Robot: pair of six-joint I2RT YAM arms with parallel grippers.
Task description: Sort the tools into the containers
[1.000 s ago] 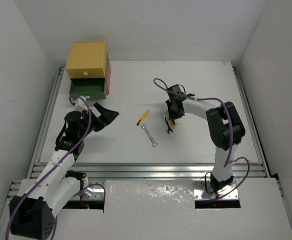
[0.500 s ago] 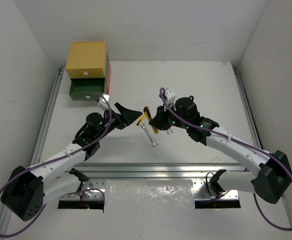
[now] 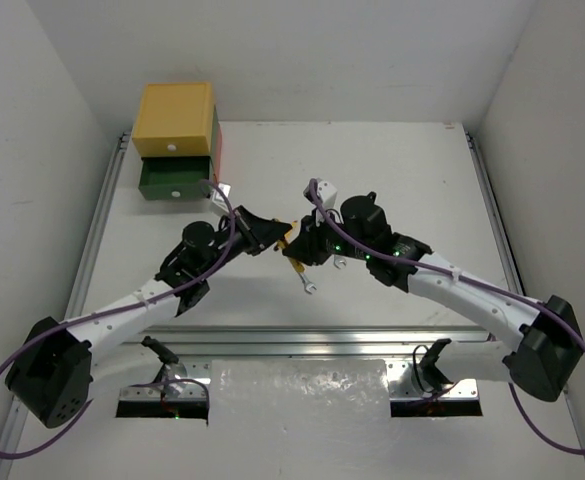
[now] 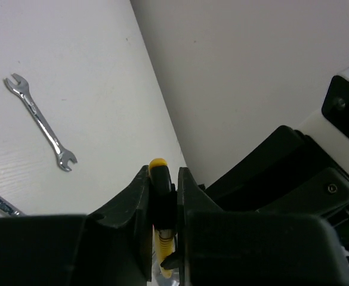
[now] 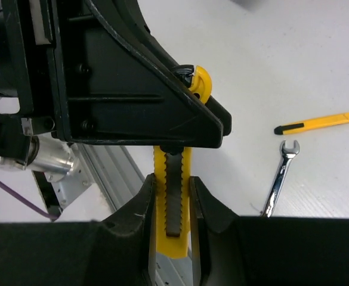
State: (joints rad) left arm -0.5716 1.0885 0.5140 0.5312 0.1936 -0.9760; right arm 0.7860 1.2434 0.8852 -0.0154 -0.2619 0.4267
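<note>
left gripper [image 4: 162, 179]: clenched on the rounded yellow end of the utility knife [image 5: 173, 214]; in its wrist view the two black jaws press the knife from both sides.
right gripper [image 5: 171, 190]: clamped on the same knife further along its body, a jaw on each yellow side and the black ridged slider showing between them.
utility knife: held by both grippers at once, over the middle of the desk [image 3: 402, 170]; the two grippers meet tip to tip there, the left one coming from the left edge side and the right one from the right.
wrench [image 3: 302, 276]: flat on the desk, just on the near side of the joined grippers, touching neither.
second wrench [image 3: 339, 263]: a small silver end shows beside the right arm; the rest is hidden under it.
thin yellow-handled tool [image 5: 320, 123]: lying on the desk near a wrench in the right wrist view; apart from it.
yellow drawer [image 3: 175, 115]: top of the stack at the far left corner of the desk, white knob [image 3: 173, 147] on its front.
green drawer [image 3: 175, 178]: directly under the yellow one.
red-orange drawer [image 3: 218, 150]: only a narrow edge shows at the stack's right side.
</note>
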